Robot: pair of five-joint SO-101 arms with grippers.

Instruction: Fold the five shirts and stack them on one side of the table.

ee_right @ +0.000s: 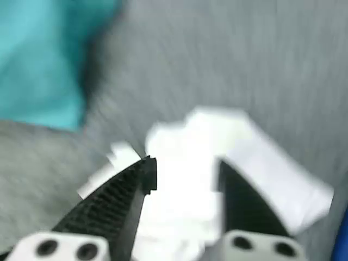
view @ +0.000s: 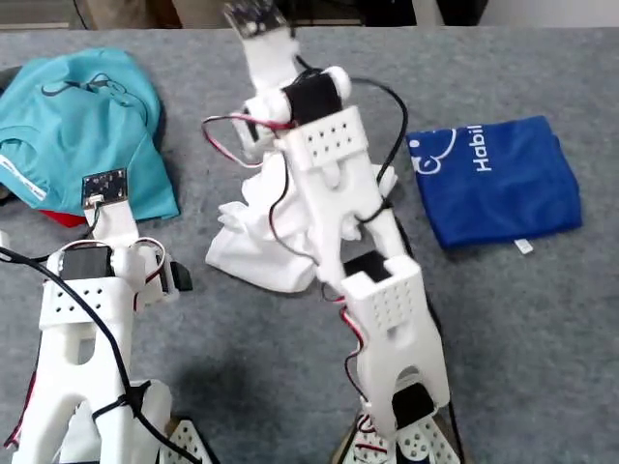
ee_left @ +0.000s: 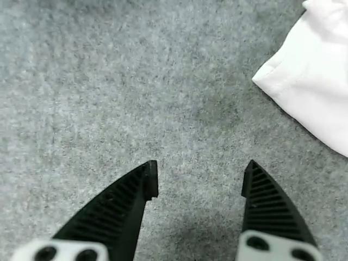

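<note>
Three shirts spread across grey felt desk: crumpled teal cotton shirt far left, rumpled white cloth shirt at centre, folded blue cotton shirt right. On left arm, jaws apart over bare desk near white shirt; on right arm, jaws apart just above white shirt.

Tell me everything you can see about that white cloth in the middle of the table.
The white shirt looks like soft, plain fabric, crumpled into a loose, uneven heap rather than folded. It lies on the grey table near the middle, between the teal shirt and the folded blue shirt. The right arm stretches above it and hides part of it. The right gripper hangs over it with fingers apart. They do not touch the cloth.
</note>
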